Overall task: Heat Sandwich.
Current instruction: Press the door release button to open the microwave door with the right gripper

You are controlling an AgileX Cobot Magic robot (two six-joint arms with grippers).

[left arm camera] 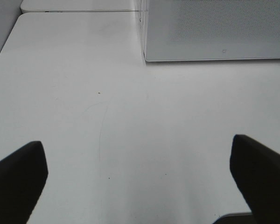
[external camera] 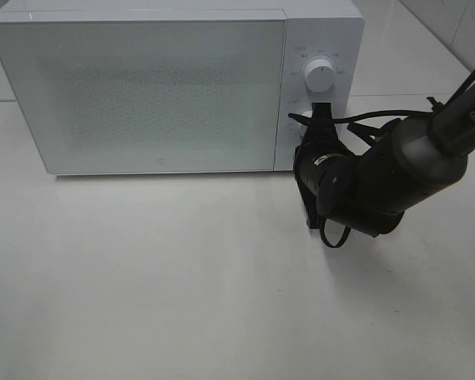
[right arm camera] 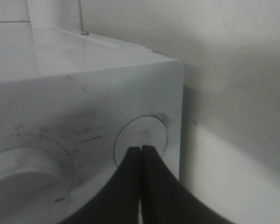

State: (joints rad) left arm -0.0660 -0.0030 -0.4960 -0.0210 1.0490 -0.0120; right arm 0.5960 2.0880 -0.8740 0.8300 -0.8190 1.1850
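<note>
No sandwich shows in any view. The white microwave (external camera: 142, 87) stands at the back of the table with its door closed. My right gripper (external camera: 321, 109) is shut, and its tips rest against the control panel below the dial (external camera: 321, 77). In the right wrist view the shut gripper (right arm camera: 141, 149) touches the middle of a round button (right arm camera: 142, 133), beside the dial (right arm camera: 23, 182). My left gripper (left arm camera: 140, 182) is open over bare table, its dark fingers (left arm camera: 16, 182) spread wide with nothing between them. The microwave's corner (left arm camera: 214, 32) lies ahead of it.
The white table (external camera: 182, 277) stretches in front of the microwave. A tiled wall stands behind. The right arm's black body (external camera: 380, 178) and cables hang over the table's right side. The left arm is outside the exterior high view.
</note>
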